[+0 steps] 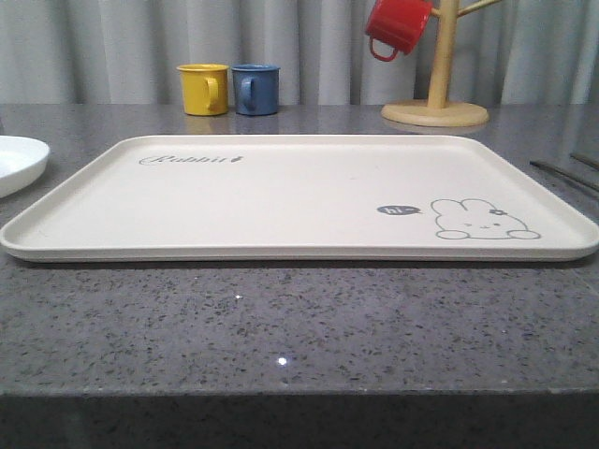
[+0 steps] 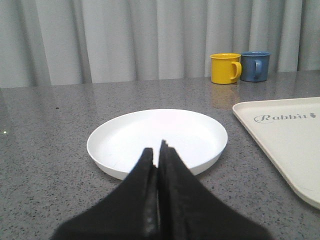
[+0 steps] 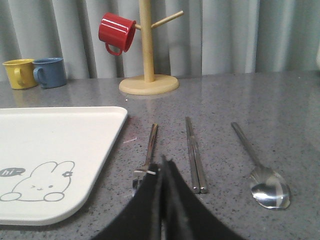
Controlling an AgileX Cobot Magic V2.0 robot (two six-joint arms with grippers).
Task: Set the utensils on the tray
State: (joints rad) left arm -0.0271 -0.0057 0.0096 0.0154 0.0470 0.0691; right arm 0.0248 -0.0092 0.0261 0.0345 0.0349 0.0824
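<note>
The cream tray (image 1: 281, 187) with the rabbit drawing lies across the middle of the grey table, nothing on it; its edge also shows in both wrist views (image 2: 280, 135) (image 3: 60, 130). On the table to its right lie the utensils side by side: a fork (image 3: 148, 150), a pair of chopsticks (image 3: 195, 155) and a spoon (image 3: 260, 170). Their tips show as thin dark lines (image 1: 566, 173) at the right edge of the front view. My right gripper (image 3: 162, 162) is shut and empty, over the fork's tines. My left gripper (image 2: 158, 150) is shut and empty, in front of a white plate.
A round white plate (image 2: 157, 137) sits left of the tray (image 1: 14, 164). A yellow mug (image 1: 204, 89) and a blue mug (image 1: 255, 89) stand at the back. A wooden mug tree (image 1: 435, 103) with a red mug (image 1: 395, 26) stands back right.
</note>
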